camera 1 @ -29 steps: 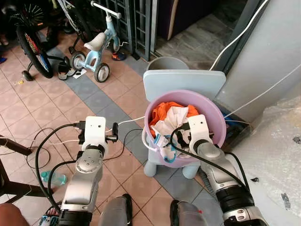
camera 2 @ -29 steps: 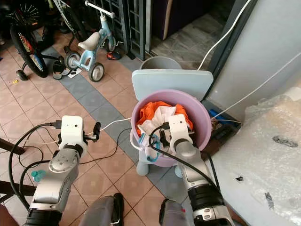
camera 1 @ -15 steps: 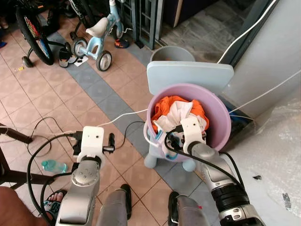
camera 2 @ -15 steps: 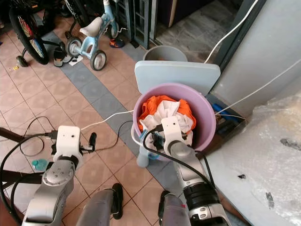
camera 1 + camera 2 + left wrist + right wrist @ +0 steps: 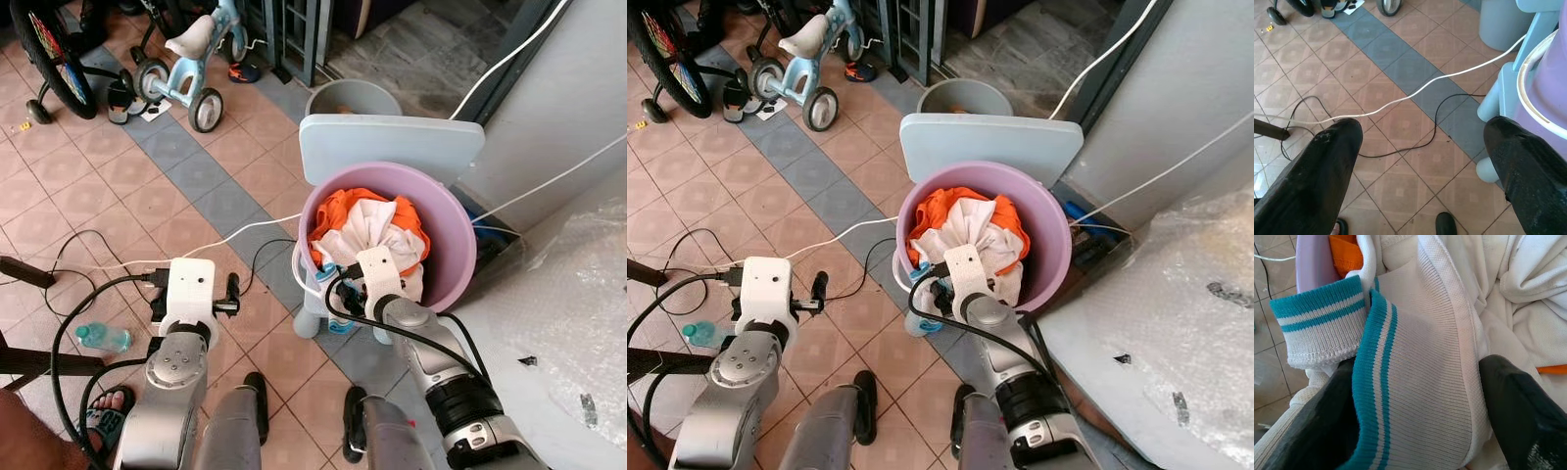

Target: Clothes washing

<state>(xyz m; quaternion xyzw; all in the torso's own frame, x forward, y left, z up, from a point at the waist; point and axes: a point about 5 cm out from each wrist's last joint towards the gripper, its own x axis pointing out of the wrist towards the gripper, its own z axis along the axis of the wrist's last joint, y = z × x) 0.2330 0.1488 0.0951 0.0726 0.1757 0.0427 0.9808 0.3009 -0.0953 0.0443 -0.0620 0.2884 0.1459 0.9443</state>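
Note:
A purple basin (image 5: 453,250) stands on a small light-blue chair (image 5: 392,147). It is heaped with an orange garment (image 5: 338,209) and white clothes (image 5: 377,225). My right gripper (image 5: 1420,416) is at the basin's near rim. Its fingers (image 5: 1520,421) are spread, and a white garment with teal-striped cuffs (image 5: 1415,382) lies between them. That cuffed garment hangs over the rim (image 5: 921,289). My left gripper (image 5: 1420,166) hovers open over the tiled floor to the left of the chair, with nothing in it.
A grey bucket (image 5: 351,98) stands behind the chair. A child's balance bike (image 5: 196,59) and a bicycle wheel (image 5: 44,49) are at the far left. Cables (image 5: 98,245) and a plastic bottle (image 5: 98,338) lie on the floor. A person's sandalled foot (image 5: 103,406) is nearby. Bubble wrap (image 5: 578,323) lies to the right.
The whole view has shifted as the camera moved. My right gripper has drawn back and down to the basin's near rim, over the cuffed white garment. The left arm holds much the same pose.

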